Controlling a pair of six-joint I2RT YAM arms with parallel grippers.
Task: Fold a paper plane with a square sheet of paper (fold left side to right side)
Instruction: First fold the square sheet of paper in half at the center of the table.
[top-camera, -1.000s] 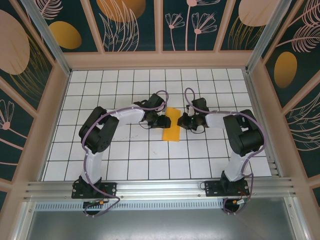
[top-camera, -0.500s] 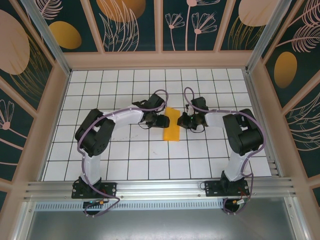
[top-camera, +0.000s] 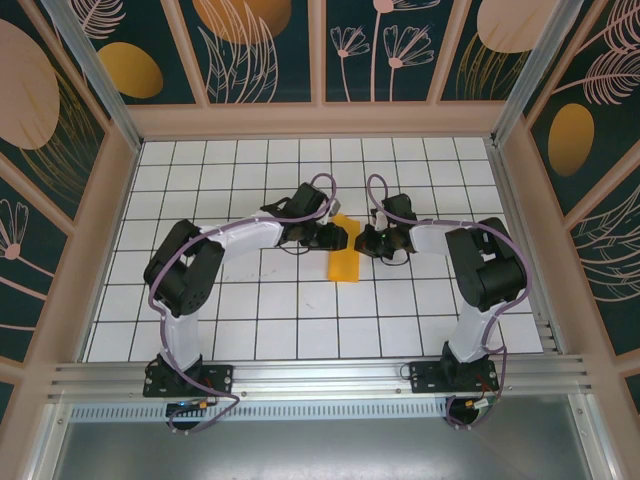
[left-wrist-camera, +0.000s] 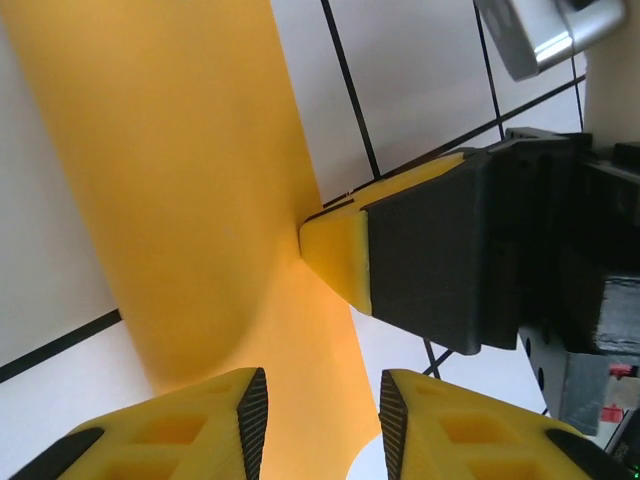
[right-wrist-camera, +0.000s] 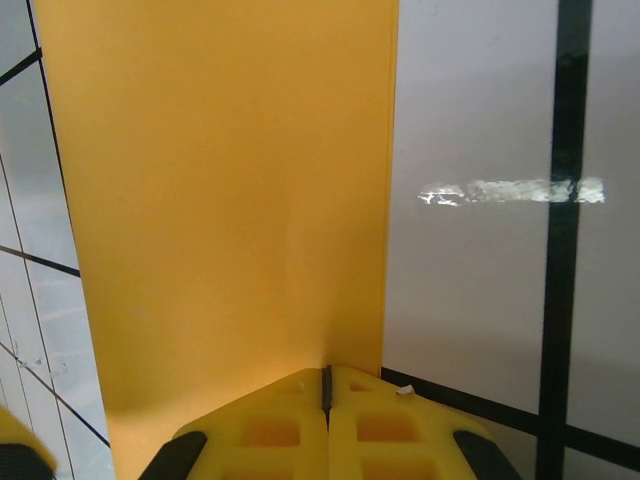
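The right gripper (right-wrist-camera: 327, 388) is seen at the bottom edge, its two yellow fingertips pressed together with only a thin seam between them. The tips are set against the near edge of the orange-yellow paper (right-wrist-camera: 220, 180), close to its straight right side. The white table (right-wrist-camera: 470, 290) beside it is crossed by black grid lines.

**Square sheet of paper** (top-camera: 344, 262). Thin, plain, orange-yellow. State: doubled over into a narrow strip with straight long edges. In the left wrist view its surface bows up rather than lying flat. Pose: long axis runs 12 to 6 o'clock. Location: on the gridded table (top-camera: 250, 320), near centre, slightly toward 3 o'clock.
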